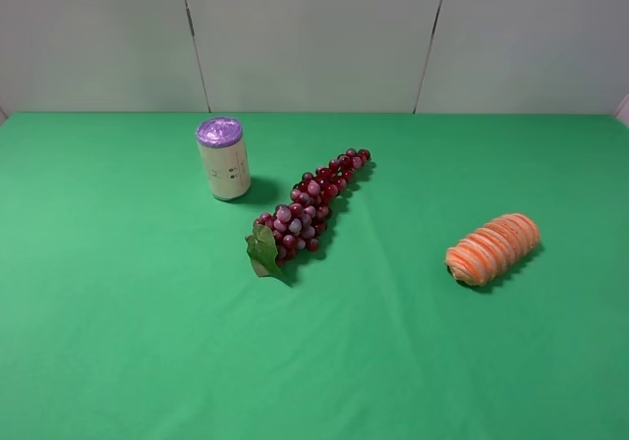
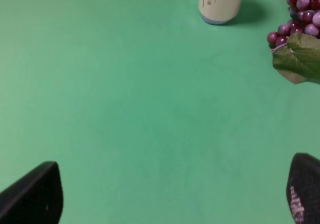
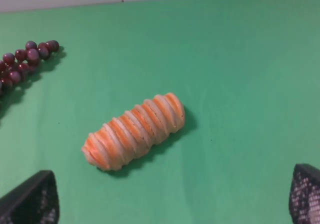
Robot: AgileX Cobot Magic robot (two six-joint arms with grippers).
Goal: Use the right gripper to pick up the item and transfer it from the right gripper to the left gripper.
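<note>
the right gripper point(image 3: 167, 200) sits nearest its own wrist camera, its two black textured fingertips point(image 3: 31, 202) spread wide with nothing between them, so the jaws stand open over the green cloth-covered bench point(image 1: 138, 361). just ahead of that gap, clear of both tips, the elongated orange-and-cream striped ridged roll point(image 3: 134, 132) lies flat on the cloth at a slant. in the high view it rests toward the right edge of the bench, about midway between the front and back edges, casting a small shadow. further out, around the middle of the bench, a bunch of dark red grapes point(image 1: 313, 209) stretches diagonally, with its green leaf point(image 1: 262, 250) at the end nearer the front edge. beyond it, toward the back edge and left of the middle, a cream cylindrical can with a purple lid point(image 1: 224, 158) stands upright, near the grapes but apart from them. the left gripper point(image 2: 170, 194) also hangs over bare cloth, its black fingers parted wide and holding nothing, well short of the can and the leaf.
</note>
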